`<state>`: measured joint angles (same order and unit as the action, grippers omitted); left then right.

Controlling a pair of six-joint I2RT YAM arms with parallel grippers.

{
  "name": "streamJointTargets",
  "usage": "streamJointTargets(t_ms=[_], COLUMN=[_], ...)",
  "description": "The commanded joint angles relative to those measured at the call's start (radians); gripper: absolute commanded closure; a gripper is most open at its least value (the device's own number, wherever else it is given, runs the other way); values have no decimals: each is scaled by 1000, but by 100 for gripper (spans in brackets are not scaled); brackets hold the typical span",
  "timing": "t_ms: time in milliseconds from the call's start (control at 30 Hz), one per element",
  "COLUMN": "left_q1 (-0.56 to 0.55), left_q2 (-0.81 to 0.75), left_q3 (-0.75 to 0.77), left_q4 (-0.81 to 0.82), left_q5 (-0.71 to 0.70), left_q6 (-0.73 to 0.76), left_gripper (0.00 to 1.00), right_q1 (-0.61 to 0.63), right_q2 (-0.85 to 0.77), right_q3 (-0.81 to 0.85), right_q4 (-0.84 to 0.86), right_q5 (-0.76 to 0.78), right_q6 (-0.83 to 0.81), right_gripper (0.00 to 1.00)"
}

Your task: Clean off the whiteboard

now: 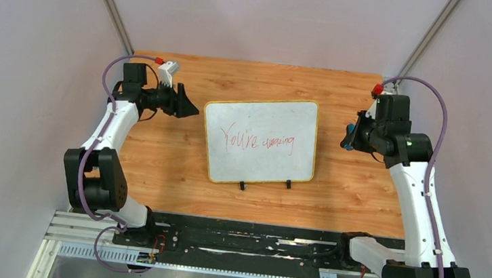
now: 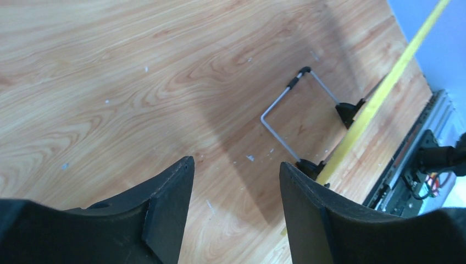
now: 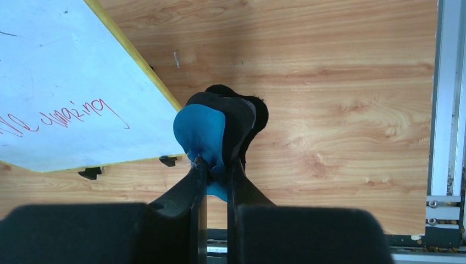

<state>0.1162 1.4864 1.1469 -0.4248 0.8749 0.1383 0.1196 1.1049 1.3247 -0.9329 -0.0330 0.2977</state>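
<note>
While the whiteboard (image 1: 260, 140) lay near the middle of the wooden desk (image 1: 160, 158), slightly skewed, red handwriting reading "You're amazing" ran across its white face. Two small black clips (image 1: 242, 186) sat on its 6 o'clock edge, the long side nearest the arm bases.

At the board's 10 o'clock corner hovered the left hand (image 1: 191, 104), close to the yellow rim but apart from it. Its two black fingers (image 2: 170, 192) stood apart with bare wood between them and nothing in the gap. The left wrist view also caught a grey wire loop (image 2: 283, 118) running between the two clips, beside the yellow rim.

At the board's 3 o'clock side, just off the short edge, was the right hand (image 1: 350, 137). Its fingers were pinched tight on a blue and black eraser (image 3: 206, 132), which stuck out past the fingertips. From the right wrist view the eraser hung over bare desk just beside the board's corner; whether it touched the wood could not be told.
</note>
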Motion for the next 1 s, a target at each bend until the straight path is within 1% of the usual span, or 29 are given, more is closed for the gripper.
streamJointTargets(t_ms=[0,133,233,367,600,967], left_q1=[8,8,2,-1,-6,-63], left_q2=[-14,-27,-40,-38,-42,-48], left_q3=[50,61,52,54,57,41], left_q4=[3,24,62,55,49,37], left_q5=[135,193,192,195,246,293], left_q6=[9,-38,-64,-58,-70,-53], left_gripper=[37,36,36,36,37,41], right_q1=[43,85,141,194,211,231], right_q2=[-7,11,30,48,51,18], right_q3=[13,27,41,54,58,19], right_q4=[-50,-45,-43,-34,-33,-49], right_q5=[51,68,106,132,150,165], right_q6=[38,51,63,75,83,113], right_gripper=[100,100,99,100,100,99])
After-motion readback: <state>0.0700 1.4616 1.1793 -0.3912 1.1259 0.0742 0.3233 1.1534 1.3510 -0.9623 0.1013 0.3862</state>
